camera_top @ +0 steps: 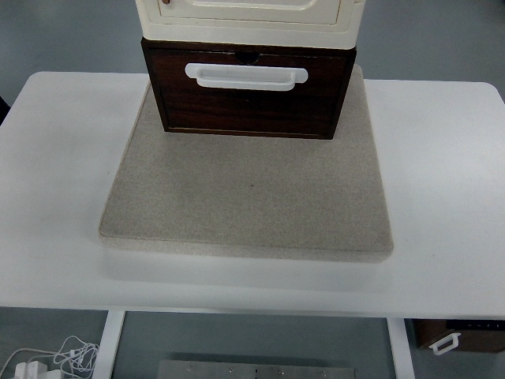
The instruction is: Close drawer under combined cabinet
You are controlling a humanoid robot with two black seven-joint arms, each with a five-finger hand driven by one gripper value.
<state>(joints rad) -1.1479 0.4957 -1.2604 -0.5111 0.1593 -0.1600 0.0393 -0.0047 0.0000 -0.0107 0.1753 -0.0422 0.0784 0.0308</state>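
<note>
White table (63, 237) near edge, beige mat (245, 197) on it, dark wooden drawer (252, 99) with white handle (246, 76) far centre, cream cabinet (248, 16) above, no robot hand in view.

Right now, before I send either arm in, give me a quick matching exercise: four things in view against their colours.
Things:
1. drawer front
2. drawer handle
3. mat
4. upper cabinet

Colours:
A. beige-grey
B. cream
C. dark brown
D. white

Pairs: 1-C, 2-D, 3-A, 4-B.

Neither hand is in view.
</note>
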